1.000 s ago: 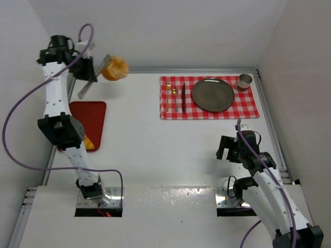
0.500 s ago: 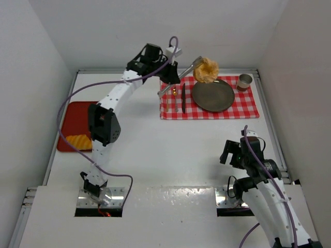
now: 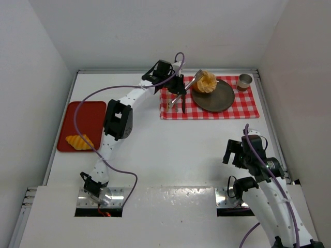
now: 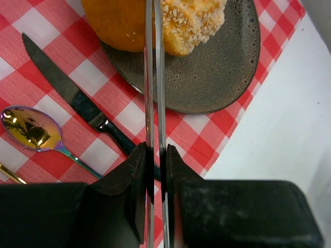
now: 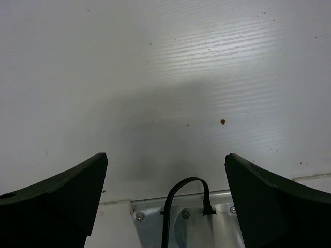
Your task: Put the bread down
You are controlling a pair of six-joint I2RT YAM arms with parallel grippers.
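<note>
The round seeded bun (image 3: pixel 206 82) is between the tips of metal tongs (image 3: pixel 189 85), low over the left part of the dark plate (image 3: pixel 220 99). I cannot tell whether it touches the plate. My left gripper (image 3: pixel 178 92) is shut on the tongs' handles. In the left wrist view the gripper (image 4: pixel 155 155) squeezes the two tong blades (image 4: pixel 154 103), which run up to the bun (image 4: pixel 119 20) above the plate (image 4: pixel 217 67). The croissant (image 3: pixel 78 140) lies on the red tray (image 3: pixel 90 111) at the left. My right gripper (image 3: pixel 235 152) is open and empty (image 5: pixel 165 155) over bare table.
A red checked placemat (image 3: pixel 248 106) under the plate carries a knife (image 3: pixel 183 101), a spoon (image 3: pixel 175 93) and a small cup (image 3: pixel 244 81). The knife (image 4: pixel 67 93) and spoon (image 4: pixel 28 126) lie right under the tongs. Walls enclose the table at the back and sides.
My left arm swung from the back left corner over to the placemat with the bun in the tongs, then lowered it to the plate. The right arm barely moved.
</note>
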